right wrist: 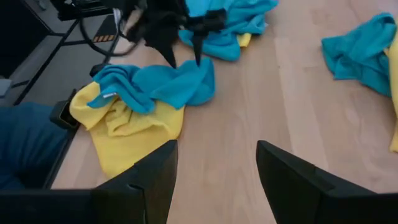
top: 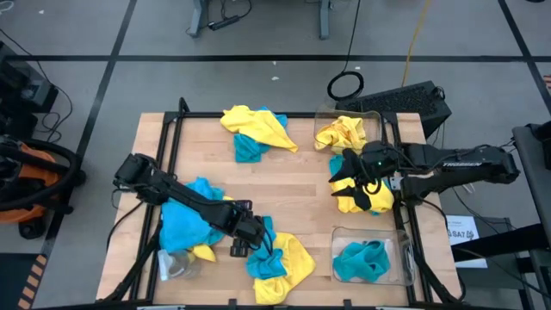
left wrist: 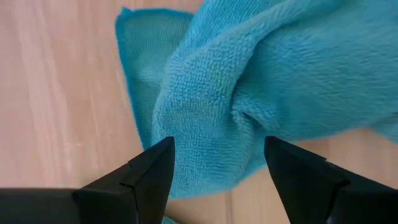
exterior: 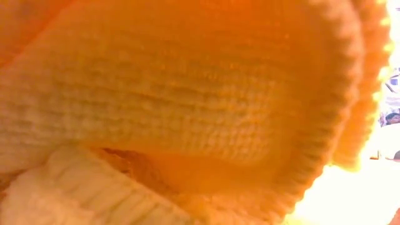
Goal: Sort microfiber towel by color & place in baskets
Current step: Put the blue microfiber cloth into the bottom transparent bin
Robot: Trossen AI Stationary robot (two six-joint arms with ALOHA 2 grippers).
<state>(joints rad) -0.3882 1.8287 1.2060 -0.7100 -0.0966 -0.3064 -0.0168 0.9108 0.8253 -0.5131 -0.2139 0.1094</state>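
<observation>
Left claw (left wrist: pixel 214 168): fingers spread, astride a blue towel (left wrist: pixel 261 81) on the table (left wrist: pixel 56 99). Right claw (right wrist: pixel 214 168): fingers spread, empty, above a yellow towel (top: pixel 372 200) between the two baskets; the near basket (top: pixel 399 277) holds a blue towel.

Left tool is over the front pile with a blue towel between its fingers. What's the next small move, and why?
Probably close the left tool: its fingers stand open on either side of a raised fold of the blue towel, so a pinch there should catch it alone.
</observation>
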